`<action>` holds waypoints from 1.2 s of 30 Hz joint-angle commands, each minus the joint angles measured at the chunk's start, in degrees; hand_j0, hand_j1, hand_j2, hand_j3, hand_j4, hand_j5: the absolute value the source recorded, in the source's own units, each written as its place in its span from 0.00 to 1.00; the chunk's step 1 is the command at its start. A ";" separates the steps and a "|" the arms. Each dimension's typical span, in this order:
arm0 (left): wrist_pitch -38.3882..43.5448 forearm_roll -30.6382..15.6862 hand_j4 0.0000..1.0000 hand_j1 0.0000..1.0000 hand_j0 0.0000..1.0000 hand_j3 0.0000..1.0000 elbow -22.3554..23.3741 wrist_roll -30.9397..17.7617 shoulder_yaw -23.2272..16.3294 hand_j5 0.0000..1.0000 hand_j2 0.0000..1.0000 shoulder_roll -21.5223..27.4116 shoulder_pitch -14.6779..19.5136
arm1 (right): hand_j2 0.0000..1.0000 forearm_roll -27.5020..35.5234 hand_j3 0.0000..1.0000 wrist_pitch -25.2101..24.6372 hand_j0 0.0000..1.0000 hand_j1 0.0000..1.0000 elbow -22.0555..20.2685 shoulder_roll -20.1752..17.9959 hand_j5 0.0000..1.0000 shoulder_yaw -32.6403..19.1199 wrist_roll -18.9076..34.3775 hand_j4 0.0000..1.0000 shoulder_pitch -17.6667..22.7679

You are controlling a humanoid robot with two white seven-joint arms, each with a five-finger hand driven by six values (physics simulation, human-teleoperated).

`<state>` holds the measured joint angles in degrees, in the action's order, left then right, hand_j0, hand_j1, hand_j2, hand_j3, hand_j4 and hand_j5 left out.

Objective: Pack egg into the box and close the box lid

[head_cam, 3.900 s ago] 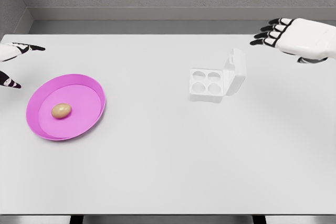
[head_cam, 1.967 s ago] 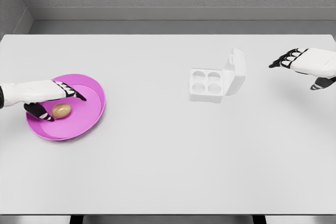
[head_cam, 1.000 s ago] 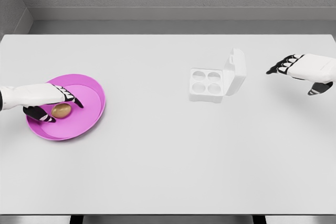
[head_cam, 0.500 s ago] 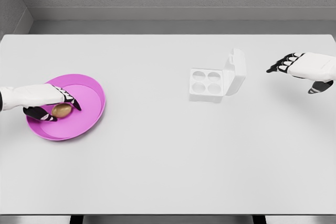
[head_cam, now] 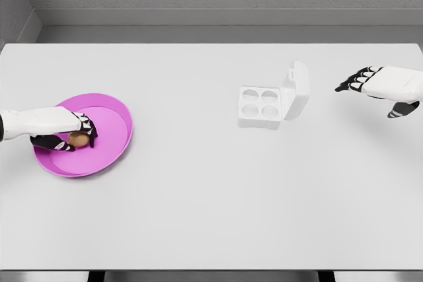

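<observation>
The left hand (head_cam: 66, 130) reaches in from the left edge, low over the pink plate (head_cam: 112, 143), and its dark fingertips (head_cam: 91, 138) are curled down around the egg (head_cam: 78, 139). Only a sliver of brown shell shows between the thumb below and the fingers above, so the egg is pinched in that hand, right at the tips. I cannot tell whether it is off the plate or resting on it; it sits over the left part of the dish, with the wider pink floor open to the right of the hand.

Well off to the right of that hand, past a broad bare stretch of the white surface (head_cam: 198, 203), stands the white egg box (head_cam: 264, 105). Its tray has four round cups in two rows, all vacant, and its lid (head_cam: 297, 90) stands up open along the tray's right side, leaning away.

Further right again, near the picture's edge, the right hand (head_cam: 380, 87) hangs above the surface, apart from the box and a little beyond the raised lid. Its fingers are loosely bent and point leftwards toward the box, with the thumb hanging below; it holds nothing and touches nothing.
</observation>
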<state>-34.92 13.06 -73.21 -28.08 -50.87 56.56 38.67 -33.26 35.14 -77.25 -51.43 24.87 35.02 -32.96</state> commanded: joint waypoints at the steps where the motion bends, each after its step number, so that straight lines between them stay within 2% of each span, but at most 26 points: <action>1: -0.08 0.12 0.44 0.44 0.44 0.44 0.08 -0.13 0.07 0.44 0.44 0.04 0.00 | 1.00 0.22 1.00 -0.14 1.00 1.00 0.00 -0.07 1.00 -0.08 -0.02 1.00 0.00; 12: -0.08 -0.41 0.42 0.42 0.42 0.42 -0.71 0.22 1.12 0.42 0.42 -0.49 0.88 | 1.00 0.22 1.00 -0.14 1.00 1.00 0.00 -0.33 1.00 -0.44 -0.02 1.00 -0.09; 14: -0.08 -0.49 0.42 0.42 0.42 0.42 -1.94 0.31 2.79 0.42 0.42 -0.66 0.97 | 1.00 0.22 1.00 -0.14 1.00 1.00 0.00 -0.86 1.00 -0.52 -0.02 1.00 -0.09; 18: -0.08 -0.58 0.41 0.41 0.41 0.41 -3.61 0.40 2.79 0.41 0.41 -1.19 2.02 | 1.00 0.39 1.00 -0.14 1.00 1.00 -0.18 -1.13 1.00 -1.84 -0.02 1.00 -0.09; 26: -0.08 -0.49 0.40 0.40 0.40 0.40 -4.84 0.40 3.05 0.40 0.40 -4.70 3.25 | 1.00 2.42 1.00 -0.14 1.00 1.00 -0.44 -2.00 1.00 -1.84 -0.02 1.00 -0.61; 30: -0.08 -0.49 0.38 0.38 0.38 0.38 -8.09 0.40 3.14 0.38 0.38 -5.23 3.52 | 1.00 2.42 1.00 -0.14 1.00 1.00 -0.62 -2.09 1.00 -1.58 -0.02 1.00 -0.44; 36: -0.08 -0.49 0.36 0.36 0.36 0.36 -9.59 0.13 3.85 0.36 0.36 -8.04 3.95 | 1.00 2.50 1.00 -0.14 1.00 1.00 -0.53 -2.18 1.00 -1.23 -0.02 1.00 -0.35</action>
<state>-35.14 12.95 -82.23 -27.93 -47.27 49.57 43.24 -31.00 35.15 -77.79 -53.53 23.45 35.02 -33.31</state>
